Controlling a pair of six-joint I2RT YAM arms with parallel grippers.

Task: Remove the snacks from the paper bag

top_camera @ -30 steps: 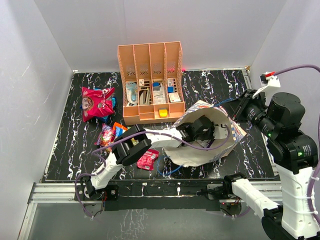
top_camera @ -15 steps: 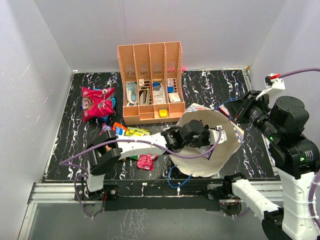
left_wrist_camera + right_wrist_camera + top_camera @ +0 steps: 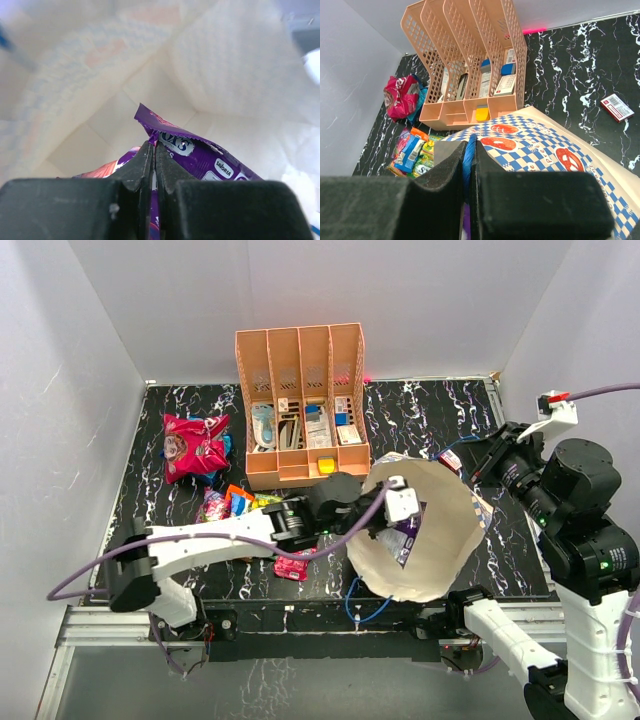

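Note:
The paper bag (image 3: 440,540) lies on its side with its mouth open to the left and its cream inside showing. My left gripper (image 3: 392,518) is inside the mouth, shut on the top corner of a purple FOX'S packet (image 3: 202,155), which also shows in the top view (image 3: 408,538). My right gripper (image 3: 470,150) is shut on the bag's blue cord handle (image 3: 468,156), holding the bag's upper side (image 3: 540,145) up. Several packets (image 3: 235,505) and a red one (image 3: 295,562) lie on the table left of the bag.
The orange desk organizer (image 3: 300,405) stands behind the bag. A large pink snack bag (image 3: 193,445) lies at the far left. A small red box (image 3: 617,107) lies on the table right of the bag. The bag's other blue cord (image 3: 362,605) hangs at the front edge.
The left gripper has risen, and the mouth stands wider and faces left. The left arm's elbow swung left and its gripper now holds the purple packet at the mouth.

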